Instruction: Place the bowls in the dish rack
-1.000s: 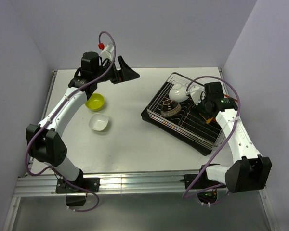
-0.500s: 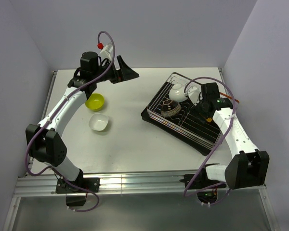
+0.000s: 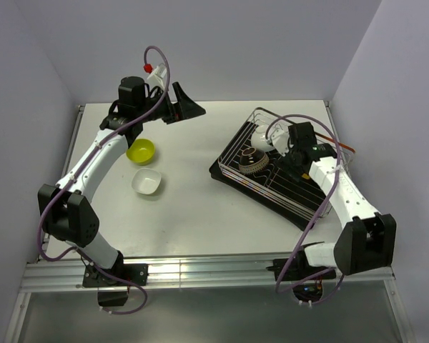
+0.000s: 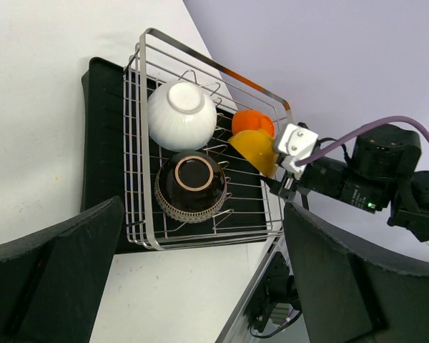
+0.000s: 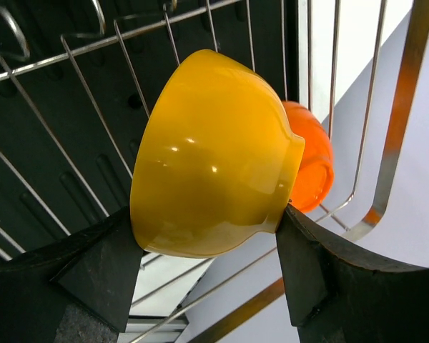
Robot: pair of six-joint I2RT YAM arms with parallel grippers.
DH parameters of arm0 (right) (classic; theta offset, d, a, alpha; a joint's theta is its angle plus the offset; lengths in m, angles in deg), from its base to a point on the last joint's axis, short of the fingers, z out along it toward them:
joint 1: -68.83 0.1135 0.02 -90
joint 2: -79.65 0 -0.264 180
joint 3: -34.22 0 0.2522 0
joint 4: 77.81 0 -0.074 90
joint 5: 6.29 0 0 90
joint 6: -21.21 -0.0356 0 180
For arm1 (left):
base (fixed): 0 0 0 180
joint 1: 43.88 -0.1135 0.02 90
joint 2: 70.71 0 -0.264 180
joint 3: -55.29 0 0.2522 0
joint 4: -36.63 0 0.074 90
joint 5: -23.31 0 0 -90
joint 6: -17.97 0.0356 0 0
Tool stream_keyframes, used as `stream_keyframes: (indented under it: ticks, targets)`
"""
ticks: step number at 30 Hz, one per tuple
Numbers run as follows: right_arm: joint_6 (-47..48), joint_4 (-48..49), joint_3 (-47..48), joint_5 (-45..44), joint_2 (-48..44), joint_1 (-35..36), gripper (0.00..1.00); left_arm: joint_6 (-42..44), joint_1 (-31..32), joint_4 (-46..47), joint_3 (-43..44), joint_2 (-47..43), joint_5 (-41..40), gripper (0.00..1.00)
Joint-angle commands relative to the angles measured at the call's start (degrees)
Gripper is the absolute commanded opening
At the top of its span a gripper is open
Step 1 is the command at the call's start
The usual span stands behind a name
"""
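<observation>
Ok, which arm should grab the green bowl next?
Left. The left pincer is open, near the lime green bowl; the right pincer holds a yellow bowl at the dish rack.

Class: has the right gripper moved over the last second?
Yes. The right gripper, holding the yellow bowl, has moved just a little, tilting over the rack.

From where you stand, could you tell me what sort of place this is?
Probably a robot test cell, not a kitchen: bare walls around a white table, two robot arms bolted to a metal rail, one dish rack.
</observation>
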State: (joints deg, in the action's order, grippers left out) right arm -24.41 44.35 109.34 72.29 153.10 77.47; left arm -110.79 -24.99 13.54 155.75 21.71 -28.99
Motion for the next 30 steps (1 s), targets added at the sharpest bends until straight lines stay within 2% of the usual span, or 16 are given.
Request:
stream_keyframes:
  ticks: [1,11,14,17,20,22,23,25,27,28,29,30]
  targets:
    - [-1.0,4.2,0.2,-4.2,1.8,1.1,0.00,-0.3,-0.4,1.9,0.3,-1.3,1.1,0.99]
    - [-1.1,6.3,-3.4,-9.2,3.2,4.3,0.00,-0.5,-0.5,2.4,0.4,-1.2,1.3,1.00]
    - [-1.8,6.2,-3.8,-9.7,4.1,5.0,0.12,-0.3,-0.5,2.3,0.2,-1.4,1.3,0.99]
    - [-2.7,5.8,-3.7,-9.6,4.9,5.3,0.19,-0.1,-0.6,1.9,0.2,-1.5,1.2,0.99]
    - [-3.6,5.0,-3.3,-8.7,5.6,5.7,0.44,-0.2,-0.7,2.0,0.1,-1.7,1.2,1.00]
    - [-4.0,4.3,-2.7,-8.2,6.1,5.9,0.51,-0.1,-0.8,2.1,0.0,-1.8,1.2,1.00]
    - [-4.4,4.2,-2.7,-8.1,6.0,5.9,0.59,-0.2,-0.8,1.9,0.0,-1.7,1.2,0.99]
    - [-4.6,4.3,-2.8,-8.0,5.8,6.2,0.63,-0.2,-0.8,2.0,0.1,-1.5,1.4,0.99]
    - [-4.8,3.9,-2.6,-7.6,5.7,6.5,0.79,-0.2,-0.9,2.0,0.1,-1.5,1.3,0.99]
    - [-5.2,3.6,-2.4,-7.4,5.5,6.5,0.80,-0.3,-0.9,2.1,0.1,-1.5,1.3,0.99]
    - [-5.3,3.2,-2.2,-6.5,5.3,6.5,0.96,-0.3,-0.9,2.2,0.1,-1.5,1.5,1.00]
    - [-5.5,3.0,-2.1,-6.2,5.1,6.5,0.97,-0.5,-0.9,2.3,0.1,-1.3,1.5,0.99]
